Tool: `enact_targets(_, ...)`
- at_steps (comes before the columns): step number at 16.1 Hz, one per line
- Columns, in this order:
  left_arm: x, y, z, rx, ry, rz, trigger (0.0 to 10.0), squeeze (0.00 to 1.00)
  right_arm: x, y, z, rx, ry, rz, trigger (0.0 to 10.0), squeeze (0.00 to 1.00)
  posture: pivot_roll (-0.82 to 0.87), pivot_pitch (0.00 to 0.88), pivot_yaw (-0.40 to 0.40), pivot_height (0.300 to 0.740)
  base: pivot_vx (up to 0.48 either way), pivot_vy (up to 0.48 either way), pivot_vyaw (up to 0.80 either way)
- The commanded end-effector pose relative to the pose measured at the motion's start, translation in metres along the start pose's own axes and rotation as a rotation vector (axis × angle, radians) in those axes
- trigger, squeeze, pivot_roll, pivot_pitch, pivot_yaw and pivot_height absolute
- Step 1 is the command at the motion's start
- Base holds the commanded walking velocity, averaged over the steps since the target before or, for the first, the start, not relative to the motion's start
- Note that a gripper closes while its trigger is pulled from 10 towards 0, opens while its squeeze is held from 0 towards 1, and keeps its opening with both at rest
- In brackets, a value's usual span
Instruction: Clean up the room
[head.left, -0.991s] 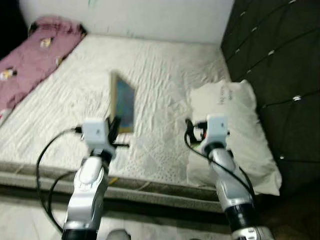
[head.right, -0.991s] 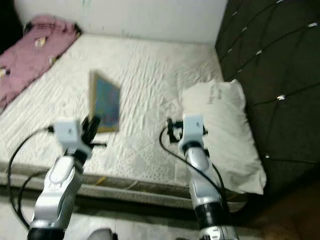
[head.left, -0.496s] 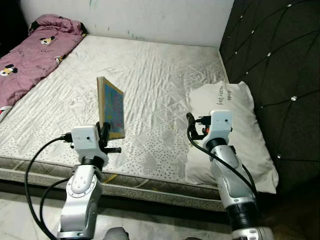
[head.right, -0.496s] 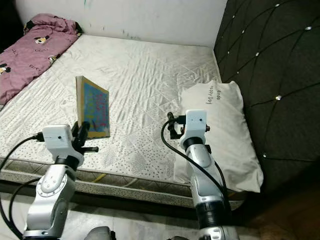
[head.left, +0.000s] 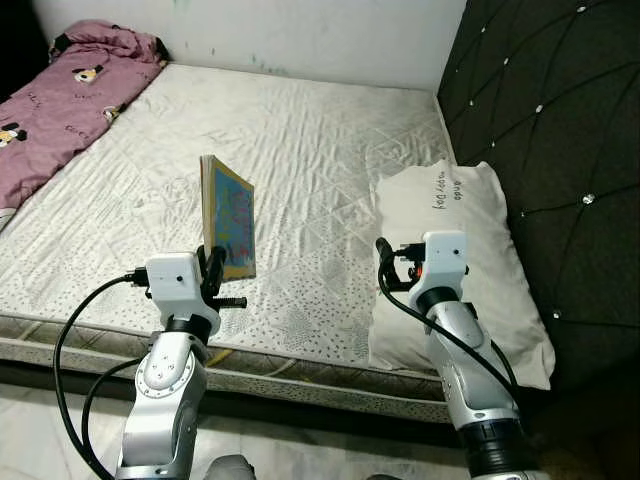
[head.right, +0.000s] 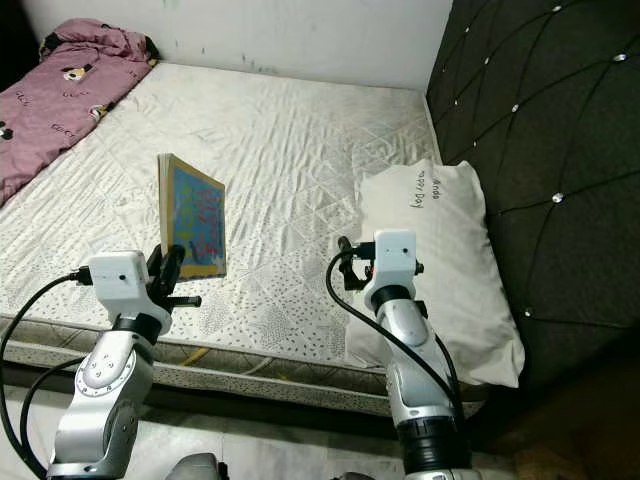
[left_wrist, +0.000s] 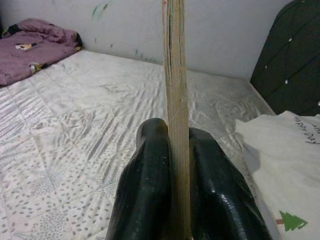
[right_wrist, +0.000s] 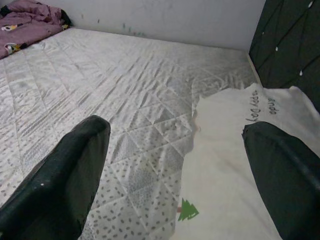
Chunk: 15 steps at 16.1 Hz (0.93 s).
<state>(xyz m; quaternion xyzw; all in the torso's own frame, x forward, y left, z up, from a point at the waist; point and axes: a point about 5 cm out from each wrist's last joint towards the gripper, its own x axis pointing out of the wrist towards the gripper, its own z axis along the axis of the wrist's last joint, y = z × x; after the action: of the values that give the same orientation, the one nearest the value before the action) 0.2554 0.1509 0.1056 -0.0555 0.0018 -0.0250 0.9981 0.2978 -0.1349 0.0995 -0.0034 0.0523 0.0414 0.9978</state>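
Head views sharp, no motion blur; even indoor light from above, moderately bright. White mattress (head.left: 330, 160) well lit across centre of frame, quilting crisp. Tufted headboard (head.left: 540, 110) at right edge very dark, studs catching small glints. Upper left corner falls to black. Floor strip along bottom dim. Soft shadow under pillow (head.left: 460, 260) edge.

Wrist views softer: near black fingers (left_wrist: 150, 195) out of focus with faint specular sheen; book (left_wrist: 175, 100) edge slightly blurred; background wall grey, mild noise.

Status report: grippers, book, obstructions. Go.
Left gripper shut on picture book, upright above mattress. Right gripper open, over pillow edge. Pink blanket far left. Nothing blocking.
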Motion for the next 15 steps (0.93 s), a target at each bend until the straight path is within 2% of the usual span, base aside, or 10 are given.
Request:
enact_targets(1,0.0064,-0.004,0.0124,-0.001,-0.062,-0.022,10.0,0.0,0.0036,-0.0008,0.0073,-0.011,-0.024,-0.003,10.0,0.0,0.09,0.0,-0.042,0.74,0.0,0.0,0.0)
enact_targets(4,0.0113,-0.0065,0.0158,0.004,-0.073,-0.051,10.0,0.0,0.0007,-0.0018,0.0047,-0.015,-0.018,-0.006,10.0,0.0,0.09,0.0,-0.037,0.74,0.254,0.0,0.0)
enact_targets(9,0.0105,-0.0098,0.0145,0.001,-0.068,-0.061,10.0,0.0,0.0008,-0.0022,0.004,-0.01,-0.013,-0.015,10.0,0.0,0.09,0.0,-0.029,0.74,0.326,0.0,0.0)
enact_targets(15,0.0134,-0.0065,0.0154,0.011,-0.069,-0.054,10.0,0.0,0.0022,-0.0015,0.0029,-0.013,-0.011,-0.017,10.0,0.0,0.1,0.0,-0.03,0.74,0.33,0.0,0.0)
